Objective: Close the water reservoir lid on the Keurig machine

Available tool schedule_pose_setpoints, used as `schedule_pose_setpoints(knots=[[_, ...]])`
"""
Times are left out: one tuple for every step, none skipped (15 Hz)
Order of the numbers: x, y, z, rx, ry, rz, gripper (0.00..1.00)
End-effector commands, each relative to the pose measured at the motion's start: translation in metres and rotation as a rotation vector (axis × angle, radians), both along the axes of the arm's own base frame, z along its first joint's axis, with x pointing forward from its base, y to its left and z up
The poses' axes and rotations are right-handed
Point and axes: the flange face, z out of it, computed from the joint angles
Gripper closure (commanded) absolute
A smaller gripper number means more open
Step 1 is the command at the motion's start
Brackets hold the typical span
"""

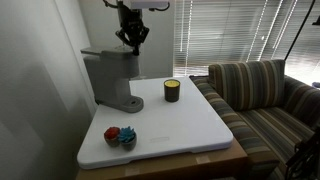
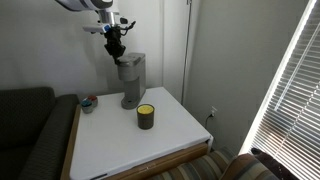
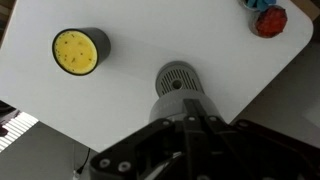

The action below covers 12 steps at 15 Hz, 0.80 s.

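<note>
The grey Keurig machine (image 1: 110,76) stands at the back of the white table (image 1: 185,125), next to the wall; it also shows in an exterior view (image 2: 130,72). Its top looks flat and I cannot make out the reservoir lid separately. My gripper (image 1: 131,45) hangs just above the machine's top in both exterior views (image 2: 115,50). In the wrist view the fingers (image 3: 195,125) are pressed together, with nothing between them, over the machine's head and round drip tray (image 3: 177,80).
A dark cup with a yellow inside (image 1: 172,90) stands mid-table, also in the wrist view (image 3: 78,52). Two small pots with red and blue items (image 1: 120,136) sit near the table's front corner. A striped couch (image 1: 265,95) adjoins the table. A wall runs behind the machine.
</note>
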Motion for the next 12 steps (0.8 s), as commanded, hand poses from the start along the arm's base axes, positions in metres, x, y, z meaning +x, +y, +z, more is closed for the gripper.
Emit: schedule_pose_setpoints(knots=[[-0.002,0.000,-0.025,0.019,0.029,-0.014,1.00],[-0.002,0.000,-0.025,0.018,0.030,-0.014,1.00],[-0.001,0.000,-0.022,0.018,0.025,-0.013,1.00],[-0.001,0.000,-0.018,0.018,0.018,-0.012,1.00],[-0.001,-0.001,-0.011,0.019,0.013,-0.012,1.00],[-0.002,-0.001,0.000,0.016,0.009,-0.009,1.00],[-0.003,-0.001,0.009,0.015,0.009,-0.003,1.00],[-0.005,-0.002,0.021,0.012,0.004,0.006,1.00],[-0.005,-0.003,0.030,0.011,-0.003,0.016,1.00],[-0.006,-0.004,0.038,0.013,-0.012,0.022,1.00],[-0.006,-0.005,0.047,0.020,-0.021,0.026,1.00],[-0.007,-0.005,0.057,0.028,-0.032,0.031,1.00]])
